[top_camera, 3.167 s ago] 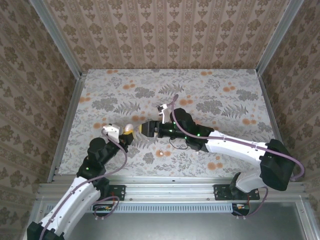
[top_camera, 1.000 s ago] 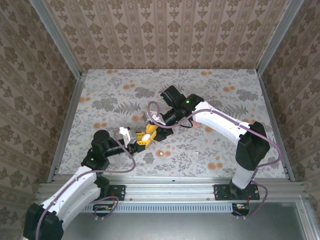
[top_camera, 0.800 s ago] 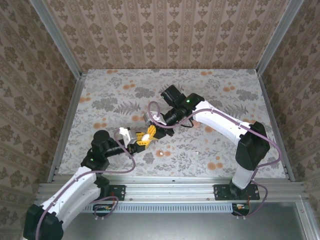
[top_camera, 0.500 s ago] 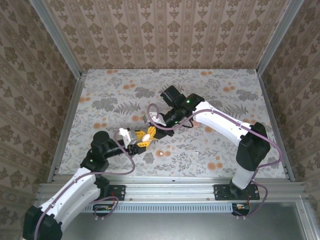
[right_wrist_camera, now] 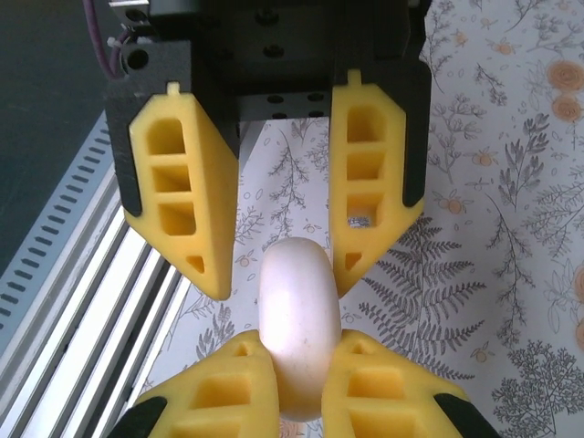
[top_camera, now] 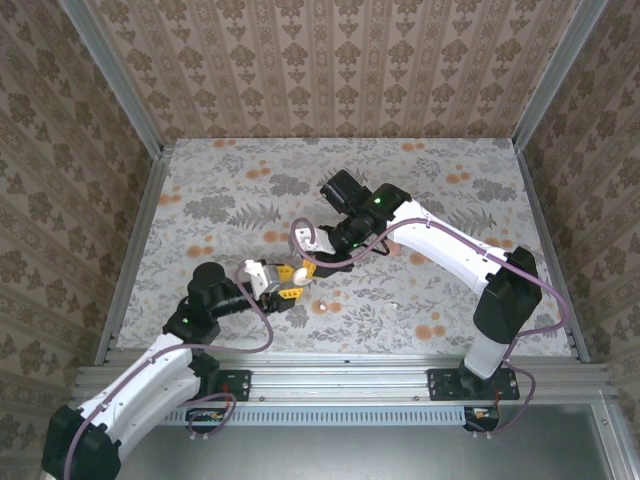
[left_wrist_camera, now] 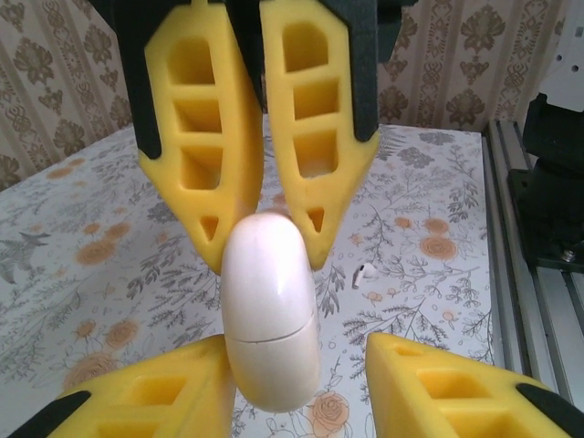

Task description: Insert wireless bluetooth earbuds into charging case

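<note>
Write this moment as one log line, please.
right gripper: shut on pale charging case | left gripper: open, fingers either side of it | case lid: closed

Above the table, the charging case sits between the left gripper, leftward, and right gripper, rightward.

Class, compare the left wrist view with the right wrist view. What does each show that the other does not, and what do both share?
Left wrist, not right wrist: the seam across the white charging case, a tiny white earbud lying on the table, and the patterned wall. Right wrist, not left wrist: the slatted grille past the table's edge. Both: the case between the two grippers, with the right gripper shut on it and the left gripper open, one finger on either side.
</note>
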`<action>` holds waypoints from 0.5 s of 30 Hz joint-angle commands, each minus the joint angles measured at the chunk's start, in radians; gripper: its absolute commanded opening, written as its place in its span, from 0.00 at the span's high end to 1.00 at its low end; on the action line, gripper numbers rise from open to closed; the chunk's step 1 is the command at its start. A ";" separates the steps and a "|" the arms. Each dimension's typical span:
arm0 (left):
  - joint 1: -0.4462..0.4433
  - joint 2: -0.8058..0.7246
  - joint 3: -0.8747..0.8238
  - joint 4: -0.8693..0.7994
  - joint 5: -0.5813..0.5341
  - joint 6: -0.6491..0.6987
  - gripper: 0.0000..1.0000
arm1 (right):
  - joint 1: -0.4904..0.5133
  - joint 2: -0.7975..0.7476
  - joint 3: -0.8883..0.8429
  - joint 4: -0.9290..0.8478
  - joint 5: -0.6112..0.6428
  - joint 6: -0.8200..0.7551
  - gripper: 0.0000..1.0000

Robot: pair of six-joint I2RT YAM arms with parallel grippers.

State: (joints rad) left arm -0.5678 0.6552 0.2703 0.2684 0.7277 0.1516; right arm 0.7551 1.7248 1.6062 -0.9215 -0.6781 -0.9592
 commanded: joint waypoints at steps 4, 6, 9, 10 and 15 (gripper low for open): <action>-0.007 0.003 0.041 -0.011 -0.001 0.019 0.60 | 0.023 -0.010 0.052 -0.034 -0.010 -0.031 0.93; -0.007 0.000 0.043 -0.011 0.000 0.016 0.63 | 0.028 -0.006 0.058 -0.034 -0.012 -0.032 0.93; -0.007 -0.008 0.042 -0.008 -0.001 0.012 0.68 | 0.030 0.001 0.067 -0.040 -0.010 -0.036 0.93; -0.007 -0.010 0.042 -0.007 -0.003 0.010 0.69 | 0.030 0.002 0.069 -0.044 -0.008 -0.038 0.93; -0.007 -0.017 0.040 0.008 -0.007 -0.004 0.66 | 0.031 0.007 0.070 -0.049 0.012 -0.041 0.93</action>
State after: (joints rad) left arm -0.5690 0.6525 0.2787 0.2668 0.7204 0.1509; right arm 0.7799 1.7252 1.6459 -0.9257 -0.6777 -0.9737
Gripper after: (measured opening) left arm 0.332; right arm 0.115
